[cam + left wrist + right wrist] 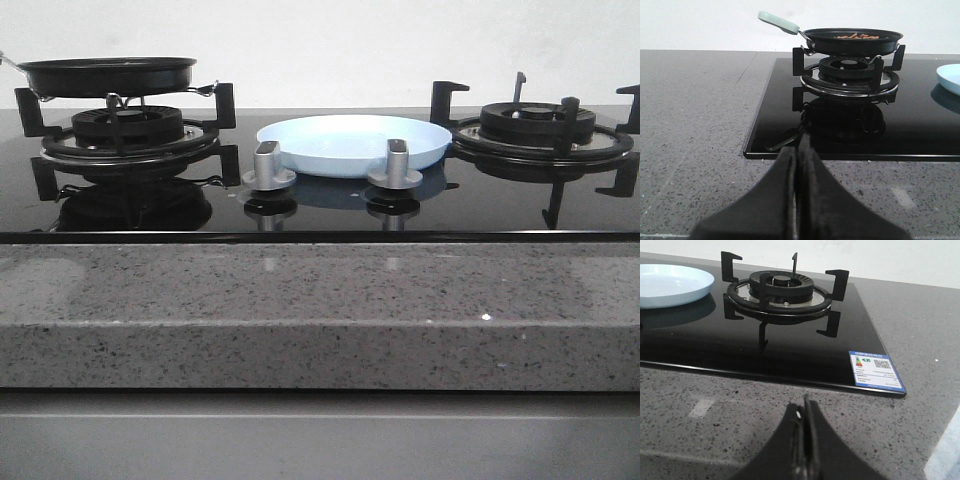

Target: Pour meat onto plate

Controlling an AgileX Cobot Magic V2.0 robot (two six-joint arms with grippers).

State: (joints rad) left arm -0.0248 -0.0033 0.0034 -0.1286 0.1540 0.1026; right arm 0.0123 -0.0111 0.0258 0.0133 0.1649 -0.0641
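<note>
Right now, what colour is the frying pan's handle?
Pale mint green handle, clearest in the left wrist view.

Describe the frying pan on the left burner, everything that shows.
The frying pan is round, shallow and black, with a matte dark outside. A thin metal neck leads to a pale green handle that angles up and away from the hob. The pan sits level on the black supports of the left burner, touching nothing else. Inside lies the meat, small orange-brown pieces just visible over the rim. Neither gripper touches it.

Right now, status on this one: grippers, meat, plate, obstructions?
Left gripper and right gripper shut, empty, back over the counter. Meat in frying pan on left burner. Plate bare, mid-hob. Nothing blocking.
</note>
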